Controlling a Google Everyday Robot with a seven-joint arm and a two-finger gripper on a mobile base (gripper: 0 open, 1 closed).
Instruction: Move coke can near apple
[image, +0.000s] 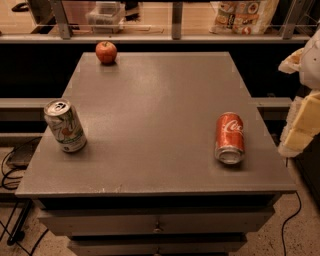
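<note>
Camera view is looking down on a grey table (150, 125), w/ drawers (157, 222) showing under its near edge. Most of the top is lying bare: a wide open stretch is running from the near left to the far right corner, w/ nothing standing in the middle.

The coke can (230, 138) is lying on its side in the near right part of the top, close to the right edge and somewhat back from the near edge. Its long axis is running roughly near-to-far, almost parallel to the right edge. One silver end is facing the near edge, the other is pointing toward the far side, and the white script is facing up.

The gripper (299, 131) is hanging at the right border of the view, out past the table's right edge. It is sitting to the right of the coke can and apart from it, not touching. It's spread open, though it's partly cut off by the frame.

The apple (106, 52) is sitting at the far left corner, right by the far edge, stem up, well apart from the coke can and diagonally across from it.

A white-and-green can (65, 126) is standing near the left edge, approx. level w/ the coke can. Cables (10, 170) are lying on the floor left of the table. Bags (242, 15) are sitting on the ledge behind.
</note>
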